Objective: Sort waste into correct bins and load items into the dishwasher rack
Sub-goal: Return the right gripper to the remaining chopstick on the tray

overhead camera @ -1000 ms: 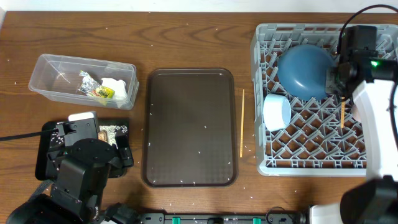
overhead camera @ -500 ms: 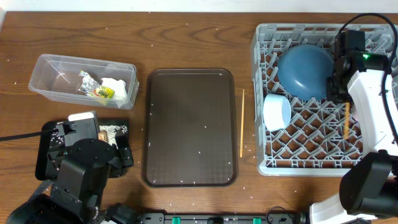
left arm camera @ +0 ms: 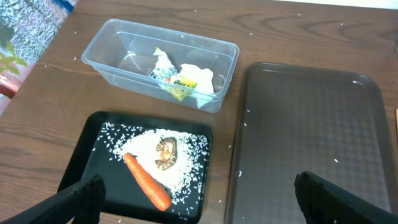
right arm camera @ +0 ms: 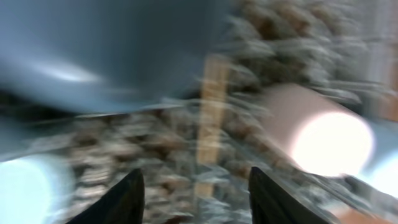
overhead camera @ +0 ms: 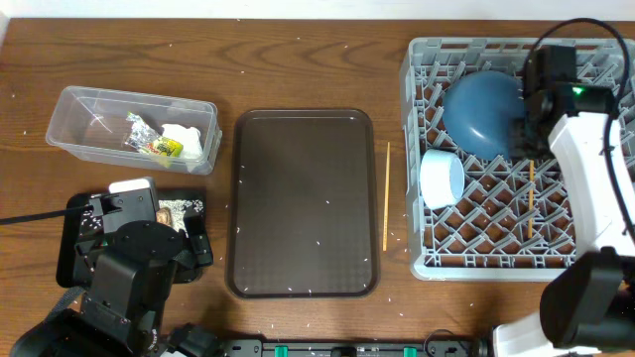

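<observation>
My right pincer [right arm camera: 196,199] is partly open, empty, over the rack [overhead camera: 486,266], so bumping that loose chopstick [overhead camera: 531,198] could drop it through the lattice.

Rectangular dark brown serving tray [overhead camera: 304,203] lying flat mid-table, rim raised, corners rounded; wooden table [overhead camera: 298,59] showing grain running left-right.

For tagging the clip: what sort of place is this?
Probably a lab tabletop staged for dish clearing: wooden table, grey dishwasher rack, brown serving tray, clear waste tub.
</observation>
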Controlling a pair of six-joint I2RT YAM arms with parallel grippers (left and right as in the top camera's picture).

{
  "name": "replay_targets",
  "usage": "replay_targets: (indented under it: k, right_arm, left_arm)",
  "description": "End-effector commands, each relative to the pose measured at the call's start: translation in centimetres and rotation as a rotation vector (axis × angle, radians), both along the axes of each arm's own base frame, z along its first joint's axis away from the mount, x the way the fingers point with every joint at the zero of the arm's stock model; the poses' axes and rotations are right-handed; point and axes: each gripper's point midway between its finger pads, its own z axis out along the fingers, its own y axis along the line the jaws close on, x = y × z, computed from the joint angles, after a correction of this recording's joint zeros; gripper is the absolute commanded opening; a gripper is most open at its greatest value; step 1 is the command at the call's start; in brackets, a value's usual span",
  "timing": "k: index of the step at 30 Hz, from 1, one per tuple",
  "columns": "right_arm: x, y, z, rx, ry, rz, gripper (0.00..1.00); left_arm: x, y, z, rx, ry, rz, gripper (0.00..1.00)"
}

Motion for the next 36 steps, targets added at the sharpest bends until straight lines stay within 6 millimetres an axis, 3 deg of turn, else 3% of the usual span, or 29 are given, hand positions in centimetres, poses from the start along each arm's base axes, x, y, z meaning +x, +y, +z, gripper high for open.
replay_targets:
  k: [1, 4, 6, 10, 13, 18, 21, 24, 36]
  right_arm:
    - [-0.4, 9.6, 2.8, 0.33, -0.088, 0.212, 0.45]
    - [-1.7, 15.2, 4.0, 0.418, -0.091, 0.331, 0.45]
    - [-2.6, 18.1, 3.8, 0.409, -0.075, 0.383, 0.39]
    - [-3.7, 21.6, 1.8, 0.353, -0.027, 0.329, 0.36]
    - [-4.1, 23.2, -1.1, 0.294, 0.021, 0.222, 0.3]
    - [-3.9, 23.2, -6.4, 0.171, 0.081, 0.031, 0.13]
    - [-3.8, 22.9, -9.6, 0.138, 0.134, -0.039, 0.1]
    - [-3.6, 22.4, -11.5, 0.113, 0.169, -0.057, 0.11]
    - [-2.9, 21.3, -13.1, 0.1, 0.175, -0.096, 0.16]
  left_arm:
    - [0.0, 0.4, 0.6, 0.0, -0.02, 0.023, 0.98]
    - [0.0, 0.4, 0.5, 0.0, -0.02, 0.023, 0.98]
    - [0.0, 0.4, 0.5, 0.0, -0.02, 0.023, 0.98]
    - [0.0, 0.4, 0.5, 0.0, -0.02, 0.023, 0.98]
    - [0.0, 0.4, 0.6, 0.0, -0.02, 0.023, 0.98]
    - [0.0, 0.4, 0.5, 0.0, -0.02, 0.023, 0.98]
    - [0.0, 0.4, 0.6, 0.0, -0.02, 0.023, 0.98]
    - [0.0, 0.4, 0.5, 0.0, -0.02, 0.023, 0.98]
    - [0.0, 0.4, 0.5, 0.0, -0.02, 0.023, 0.98]
